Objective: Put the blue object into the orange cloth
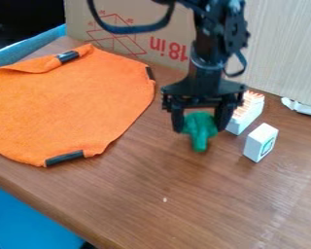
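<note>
- One wooden table point(203, 194) runs along the front; a toy dropped short of the cloth would likely land here.
- Small white box point(260, 142): upright beside the toy, so a rightward swerve could tip it.
- Green toy point(199, 138), probably the task's "blue object": between the claw's fingers, right of the cloth. Its knobbly shape could make it twist or slip if pinched off-centre.
- Claw point(199, 128): fingers wide apart, astride the toy; I can't make out a firm hold, so lifting without closing could leave it behind.
- Striped box point(248, 111): just behind the right finger, easily bumped.
- Orange cloth point(67, 102): flat, with a folded far edge; dragging low could ruck it up.
</note>
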`<state>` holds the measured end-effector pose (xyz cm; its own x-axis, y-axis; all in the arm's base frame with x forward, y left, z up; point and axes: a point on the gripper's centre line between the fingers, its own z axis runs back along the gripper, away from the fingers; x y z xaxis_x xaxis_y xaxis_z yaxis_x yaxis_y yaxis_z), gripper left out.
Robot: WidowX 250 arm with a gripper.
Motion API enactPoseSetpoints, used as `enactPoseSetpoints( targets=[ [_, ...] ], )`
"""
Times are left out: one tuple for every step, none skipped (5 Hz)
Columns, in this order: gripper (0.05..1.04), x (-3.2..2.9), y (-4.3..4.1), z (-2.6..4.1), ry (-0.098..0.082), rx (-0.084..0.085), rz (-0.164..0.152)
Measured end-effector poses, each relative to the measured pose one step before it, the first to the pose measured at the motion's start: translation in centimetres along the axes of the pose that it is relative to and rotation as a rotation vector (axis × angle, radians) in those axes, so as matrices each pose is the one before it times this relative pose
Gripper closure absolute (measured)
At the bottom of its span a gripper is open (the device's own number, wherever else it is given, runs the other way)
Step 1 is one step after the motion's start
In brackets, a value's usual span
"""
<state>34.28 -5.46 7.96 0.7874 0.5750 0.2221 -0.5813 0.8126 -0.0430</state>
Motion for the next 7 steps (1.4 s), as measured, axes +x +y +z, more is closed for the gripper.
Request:
enactPoseSetpoints(
  targets=[
    [0.181, 1.249, 1.677, 1.939, 0.0145, -0.0279, 0.0400],
    [0.181, 0.745, 1.270, 0.967, 0.0169, -0.0108, 0.0088],
    [0.181, 2.584, 2.836, 0.293, -0.0125, 0.0156, 0.0655],
    [0.181, 1.925, -0.167, 0.326, -0.0228, -0.0082, 0.0130],
    [0.181, 3.110, 0.879, -0.836, -0.0041, 0.0239, 0.0632],
    [0.181, 2.324, -0.517, -0.710, -0.0072, 0.0134, 0.0419],
    [0.180, 2.502, 0.175, -0.835, -0.0029, 0.0221, 0.0469]
  ],
)
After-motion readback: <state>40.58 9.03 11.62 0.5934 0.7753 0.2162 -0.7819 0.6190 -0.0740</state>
